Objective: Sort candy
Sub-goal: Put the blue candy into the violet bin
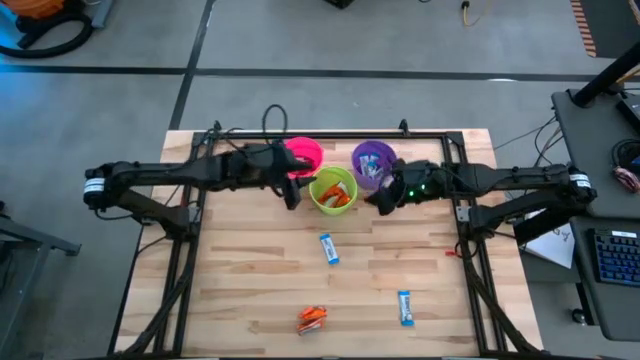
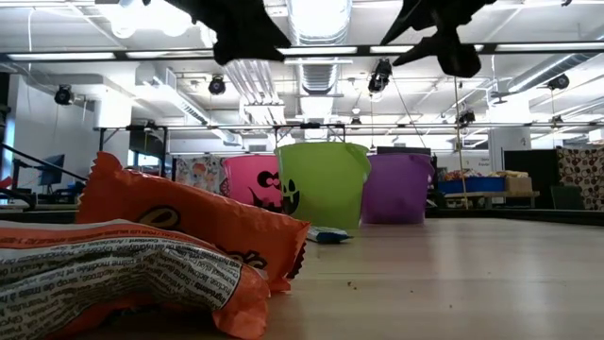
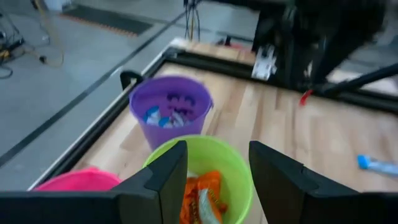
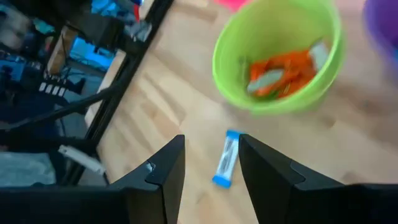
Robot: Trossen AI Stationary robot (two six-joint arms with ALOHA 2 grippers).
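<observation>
Four candies are left on the tabletop [image 1: 250,290]: two blue-and-white candies [image 1: 329,249] and two orange candies [image 1: 312,318], judged light, crinkly and slippery. The nearer blue one is best pinched across its narrow middle; the left claw [image 3: 211,177] and the right claw [image 4: 208,165] are both held spread and empty.

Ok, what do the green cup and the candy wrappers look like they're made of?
The green cup looks like thin, smooth plastic: the low view shows an even matte green wall with a printed black face. The orange candy looks wrapped in crinkled plastic or foil film with printed text. The blue candy has a similar glossy wrapper.
</observation>
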